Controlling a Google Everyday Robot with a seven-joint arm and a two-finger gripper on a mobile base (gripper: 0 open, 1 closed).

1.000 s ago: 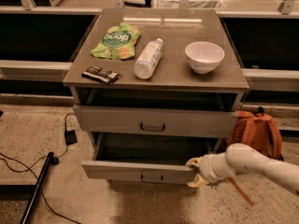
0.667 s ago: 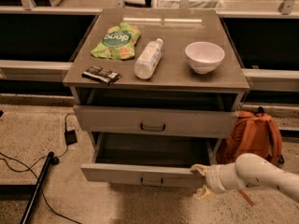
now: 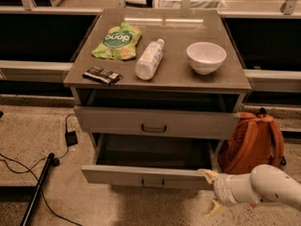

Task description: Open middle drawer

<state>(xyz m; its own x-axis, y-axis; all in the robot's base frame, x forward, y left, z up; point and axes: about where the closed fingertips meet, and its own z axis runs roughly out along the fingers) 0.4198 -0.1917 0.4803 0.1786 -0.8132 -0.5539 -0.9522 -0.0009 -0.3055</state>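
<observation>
**Middle drawer out, gripper at its corner**

Find the middle drawer (image 3: 141, 175) in the lower centre of the frame, pulled well forward with its dark inside exposed, just below the taller drawer (image 3: 117, 119). Find the gripper (image 3: 210, 192) at lower right, fingers spread and clamping nothing, upper fingertip (image 3: 206, 174) right at the drawer's right front corner. Judging by that, little left to do but back away.

Beware of skewing the drawer, or shoving it back in, with a sideways nudge from that fingertip. Beware too of snagging the orange backpack (image 3: 254, 140), propped just right of the cabinet and close above the arm. Expect a hard jolt to roll the bottle (image 3: 149, 59) lying on its side on the grey cabinet top (image 3: 174, 79), between the green snack bag (image 3: 116, 41) and the white bowl (image 3: 206, 57).

Speckled stone floor (image 3: 42, 126) all round. Black power brick (image 3: 71, 138) with trailing cable at middle left.
</observation>
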